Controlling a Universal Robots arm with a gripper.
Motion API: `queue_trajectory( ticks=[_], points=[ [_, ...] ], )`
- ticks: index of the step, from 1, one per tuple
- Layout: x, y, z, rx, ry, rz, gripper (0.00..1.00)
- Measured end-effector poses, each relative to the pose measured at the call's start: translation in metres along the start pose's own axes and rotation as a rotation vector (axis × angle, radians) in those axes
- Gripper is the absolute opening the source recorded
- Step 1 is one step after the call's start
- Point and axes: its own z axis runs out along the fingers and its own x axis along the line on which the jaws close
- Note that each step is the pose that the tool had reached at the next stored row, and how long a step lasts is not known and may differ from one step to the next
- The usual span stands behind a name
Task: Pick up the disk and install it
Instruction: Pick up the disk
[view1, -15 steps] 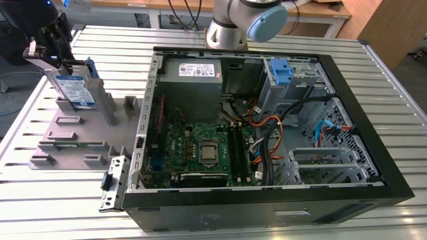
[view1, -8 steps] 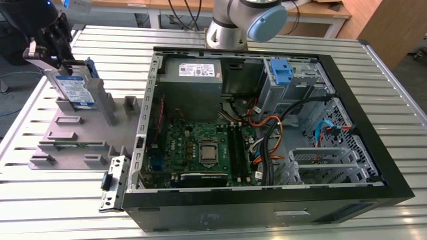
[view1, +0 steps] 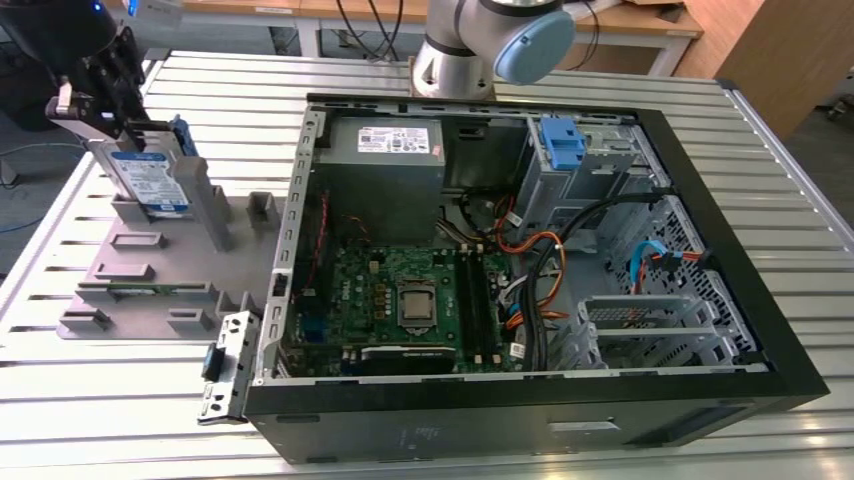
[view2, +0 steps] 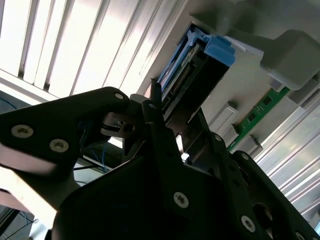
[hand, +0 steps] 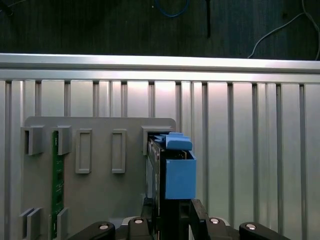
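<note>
End effector clamped on the disk at the grey holder

The black end effector (view1: 123, 125) is narrowed onto the top end of the disk (view1: 150, 180), a flat silver-metal hard drive with a white and blue label and a blue plastic carrier frame. The disk stands upright directly beneath the end effector, its lower end in a slot of the grey plastic holder plate (view1: 160, 265) on the slatted aluminium surface (view1: 227, 70). A green memory stick (hand: 57, 185) sits in the same plate, near the end effector. The open black computer case (view1: 747, 300) lies well apart, toward the exterior view's right.
</note>
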Motion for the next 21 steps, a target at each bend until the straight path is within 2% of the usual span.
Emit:
queue_trajectory(
  ticks=[2, 15, 17, 21],
  points=[
    [0.0, 0.0, 0.0, -0.0026, -0.0031, 0.0, 0.42],
    [0.0, 0.0, 0.0, -0.0026, -0.0045, 0.0, 0.42],
    [0.0, 0.0001, -0.0001, -0.0029, -0.0045, 0.0, 0.36],
    [0.0, 0.0001, 0.0, -0.0027, -0.0049, 0.0, 0.36]
  ],
)
